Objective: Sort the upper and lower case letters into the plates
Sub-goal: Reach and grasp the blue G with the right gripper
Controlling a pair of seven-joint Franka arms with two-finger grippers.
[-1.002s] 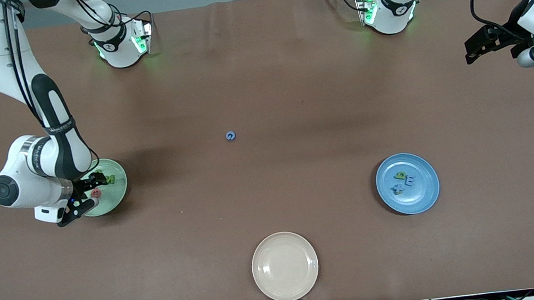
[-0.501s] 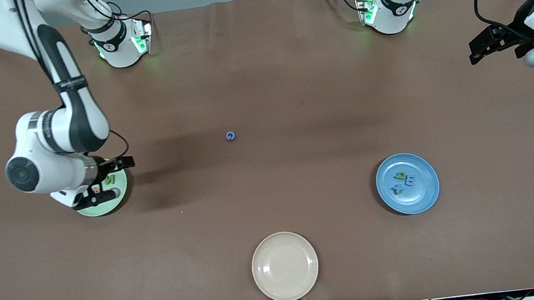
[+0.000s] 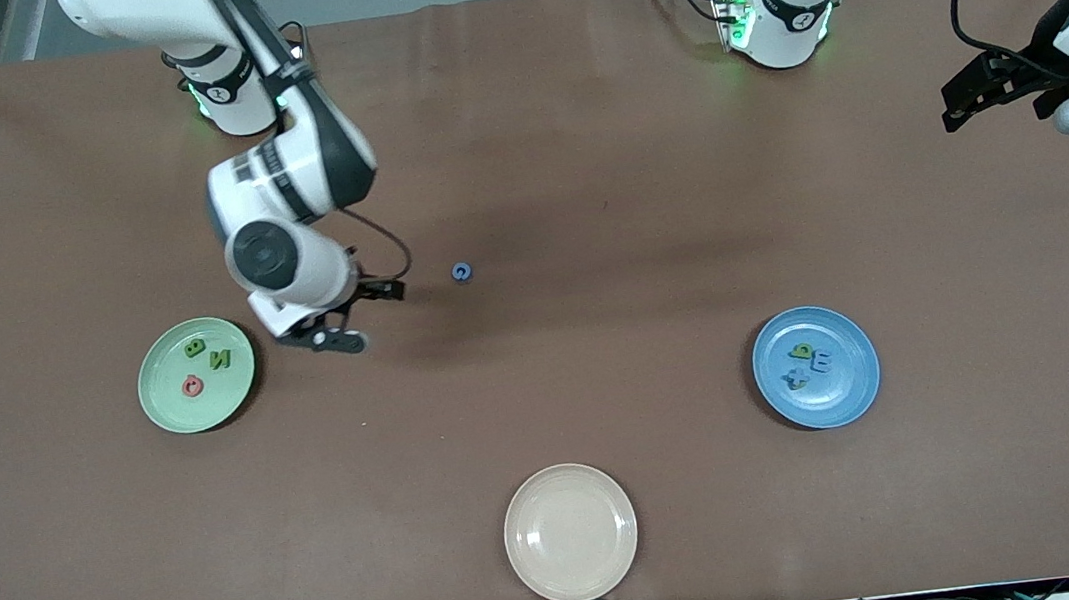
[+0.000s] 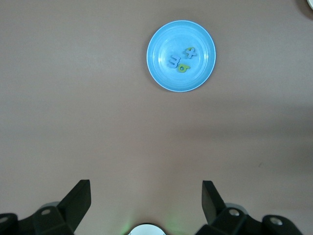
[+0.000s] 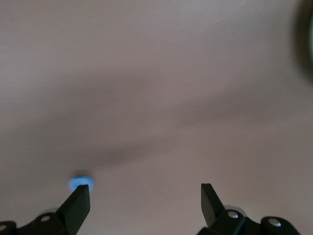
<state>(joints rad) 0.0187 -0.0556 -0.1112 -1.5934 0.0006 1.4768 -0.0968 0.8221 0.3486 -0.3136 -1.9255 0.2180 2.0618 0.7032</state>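
Where the bench comes nearest the front camera: a cream plate point(image 3: 571, 532) sits at 6 o'clock of the front view.
Blue plate point(image 3: 847, 395): at about 4 o'clock, toward the left arm's end and a little farther from the camera than the cream plate. It holds a green letter point(image 3: 802, 351), a blue E point(image 3: 820, 362) and a cross-shaped letter point(image 3: 795, 378), all close together.
Mint plate point(image 3: 174, 406): at about 8 o'clock, toward the right arm's end. It holds a red letter point(image 3: 192, 385) and two green letters point(image 3: 195, 348) point(image 3: 220, 358).
Right gripper point(image 3: 375, 315): up over bare bench between the mint plate and the loose letter, with its fingers spread and nothing between them.
Loose blue letter point(image 3: 461, 271): alone on the bench near the centre, at 2 o'clock of the right gripper and close by it.
Left gripper point(image 3: 960, 101): hangs waiting over the bench at 2 o'clock, at the left arm's end. Its fingers are apart and hold nothing.
Left wrist view only: looks down between the left gripper point(image 4: 146, 196) onto the blue plate point(image 4: 166, 78) and its three letters. Of the other things, only the edge of the cream plate appears here, in the top right corner.
Right wrist view only: shows the loose blue letter point(image 5: 79, 182) as a soft spot just beside one finger point(image 5: 78, 203) of the right gripper point(image 5: 145, 196), not between the two. No letters on plates are visible here.
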